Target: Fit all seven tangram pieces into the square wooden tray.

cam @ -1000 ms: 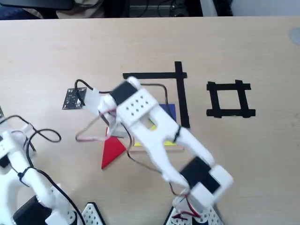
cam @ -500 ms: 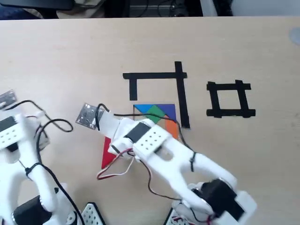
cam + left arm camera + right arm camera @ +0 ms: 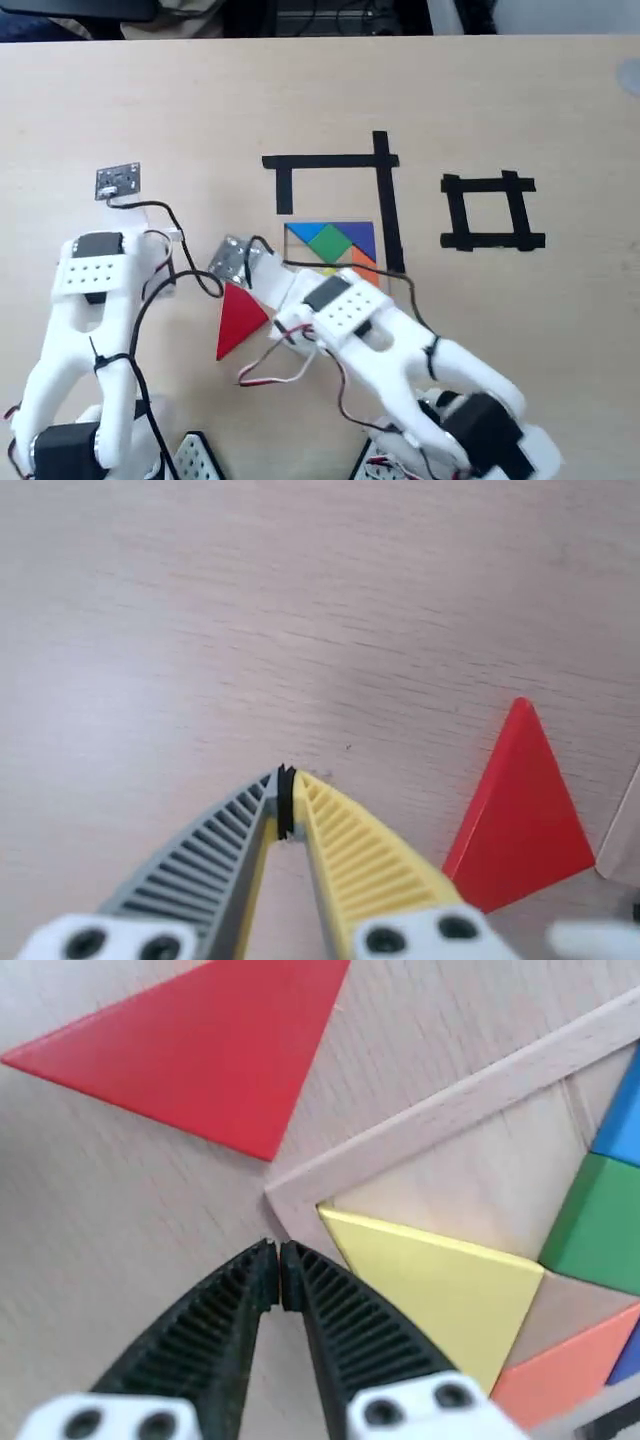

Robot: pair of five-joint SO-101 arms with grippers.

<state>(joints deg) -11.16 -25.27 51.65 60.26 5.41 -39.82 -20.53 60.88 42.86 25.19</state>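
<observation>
The square wooden tray (image 3: 430,1120) holds a yellow triangle (image 3: 440,1280), a green piece (image 3: 600,1220), a blue piece (image 3: 625,1120) and an orange piece (image 3: 570,1370). In the high view the tray's coloured pieces (image 3: 328,243) show just beyond the right arm (image 3: 340,310). A red triangle (image 3: 238,318) lies on the table left of the tray. My right gripper (image 3: 277,1257) is shut and empty, its tips at the tray's outer corner nearest the red triangle (image 3: 200,1050). My left gripper (image 3: 285,805) is shut and empty over bare table, beside the red triangle (image 3: 520,810). The left arm (image 3: 95,275) stands left of that triangle.
A black tape corner outline (image 3: 340,160) lies behind the tray, and a black tape square (image 3: 492,212) is to the right. Loose cables (image 3: 190,270) trail between the two arms. Both arm bases sit at the near table edge.
The right arm has drawn back from over the tray toward the near edge, uncovering the coloured pieces. The left arm has swung in from the left edge toward the red triangle.
</observation>
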